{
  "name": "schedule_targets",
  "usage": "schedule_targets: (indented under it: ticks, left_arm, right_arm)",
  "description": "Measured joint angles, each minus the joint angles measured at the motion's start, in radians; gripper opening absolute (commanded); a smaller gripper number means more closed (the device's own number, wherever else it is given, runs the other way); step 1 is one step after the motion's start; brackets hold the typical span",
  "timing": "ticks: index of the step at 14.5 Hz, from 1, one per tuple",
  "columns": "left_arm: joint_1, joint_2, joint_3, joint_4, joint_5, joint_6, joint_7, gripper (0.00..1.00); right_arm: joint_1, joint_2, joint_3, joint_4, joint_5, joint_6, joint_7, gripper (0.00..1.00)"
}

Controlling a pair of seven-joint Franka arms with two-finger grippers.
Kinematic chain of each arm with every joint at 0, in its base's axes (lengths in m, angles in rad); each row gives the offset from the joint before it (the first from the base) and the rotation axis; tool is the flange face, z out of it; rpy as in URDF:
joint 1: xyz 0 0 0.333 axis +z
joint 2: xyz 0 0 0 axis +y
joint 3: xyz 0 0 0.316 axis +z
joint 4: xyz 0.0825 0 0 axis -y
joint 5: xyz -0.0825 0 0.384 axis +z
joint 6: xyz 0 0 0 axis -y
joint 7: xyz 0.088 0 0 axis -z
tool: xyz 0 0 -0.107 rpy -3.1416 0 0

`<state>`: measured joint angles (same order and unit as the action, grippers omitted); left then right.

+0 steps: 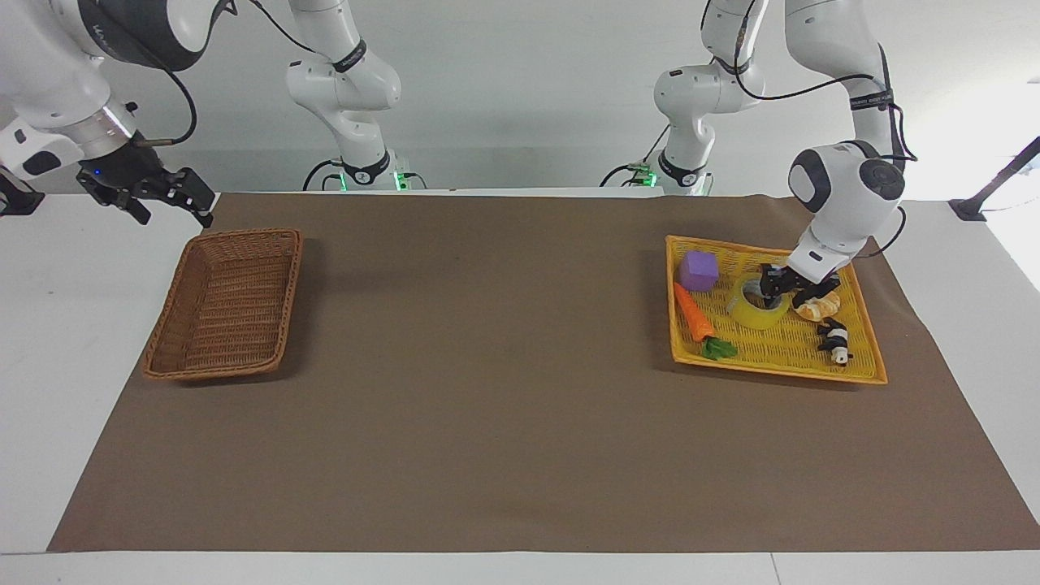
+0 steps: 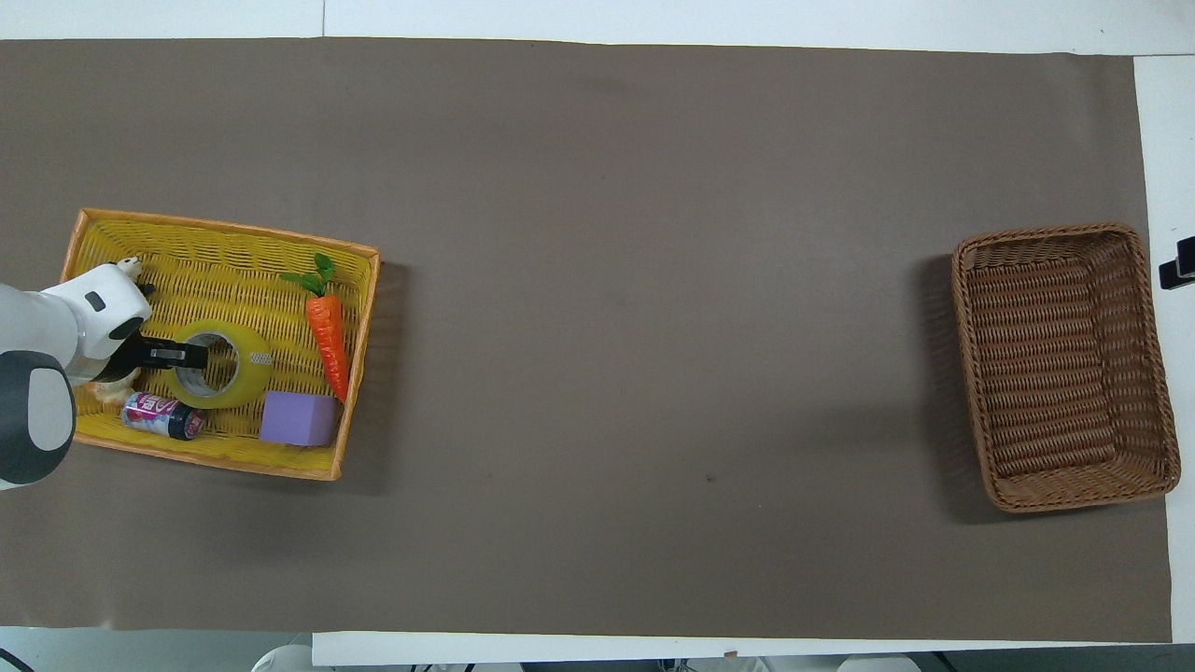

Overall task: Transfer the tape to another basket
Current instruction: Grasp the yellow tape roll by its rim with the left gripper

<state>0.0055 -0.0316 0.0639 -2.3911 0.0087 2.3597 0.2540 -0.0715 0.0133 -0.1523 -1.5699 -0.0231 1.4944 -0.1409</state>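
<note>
— Surface?
— Brown mat (image 1: 487, 422) on a white table, pale wall at the robots' end.
— Count?
— Two baskets: one brown basket (image 1: 223, 302) at the right arm's end, one yellow tray (image 1: 780, 353) holding one tape (image 1: 756, 309), carrot (image 1: 693, 313), purple cube (image 1: 699, 270), can (image 2: 163, 415), panda (image 1: 835, 340).
— Grippers?
— Left gripper (image 1: 778, 283) straddles the tape's rim; grip unclear. Right gripper (image 1: 166, 195) waits beside the brown basket, jaws apart.

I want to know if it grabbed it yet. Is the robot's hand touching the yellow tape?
Touching. In the facing view the left gripper is down on the tape, fingers straddling its wall.
</note>
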Motion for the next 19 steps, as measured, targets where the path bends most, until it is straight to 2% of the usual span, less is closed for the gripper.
schedule_targets:
  ticks: [3,5,18,19]
  left_arm:
    - [0.0,0.0,0.0,0.0,0.0,0.001,0.0,0.61]
    - [0.0,0.0,0.0,0.0,0.0,0.001,0.0,0.56]
    - [0.0,0.023,-0.001,-0.023,0.0,0.001,0.0,0.56]
    - [0.0,0.024,-0.002,-0.023,0.0,0.001,0.0,0.46]
  right_arm:
    - [0.0,0.0,0.0,0.0,0.0,0.0,0.0,0.99]
    - [0.0,0.0,0.0,0.0,0.0,0.0,0.0,0.99]
    - [0.0,0.0,0.0,0.0,0.0,0.0,0.0,0.99]
    - [0.0,0.0,0.0,0.0,0.0,0.0,0.0,0.99]
